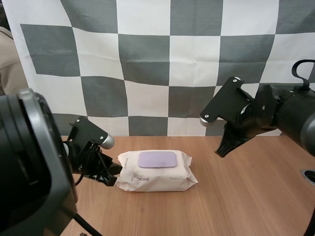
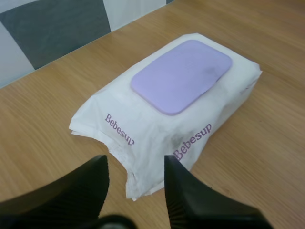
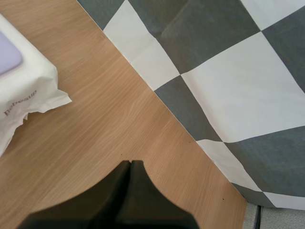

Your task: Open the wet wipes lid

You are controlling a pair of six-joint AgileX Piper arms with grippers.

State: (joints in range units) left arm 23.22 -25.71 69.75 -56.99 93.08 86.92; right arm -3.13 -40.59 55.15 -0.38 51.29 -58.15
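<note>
The left gripper [image 2: 136,163] is hanging low over the table [image 1: 246,196], its fingers standing apart near the crimped left end of the pack [image 1: 157,173]; contact cannot be told. The pack is lying flat mid-table, its purple lid [image 1: 157,159] facing up and lying closed. Farther right, well apart from the pack, the right gripper [image 1: 221,151] is hovering above the wood, its fingers pressing together on nothing.

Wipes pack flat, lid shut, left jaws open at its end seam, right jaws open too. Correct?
No. On the right gripper the jaws are shut, together as one dark wedge: see the right wrist view. Rest stands: wet wipes pack flat, lid shut, left gripper with jaws open at its end seam.
</note>
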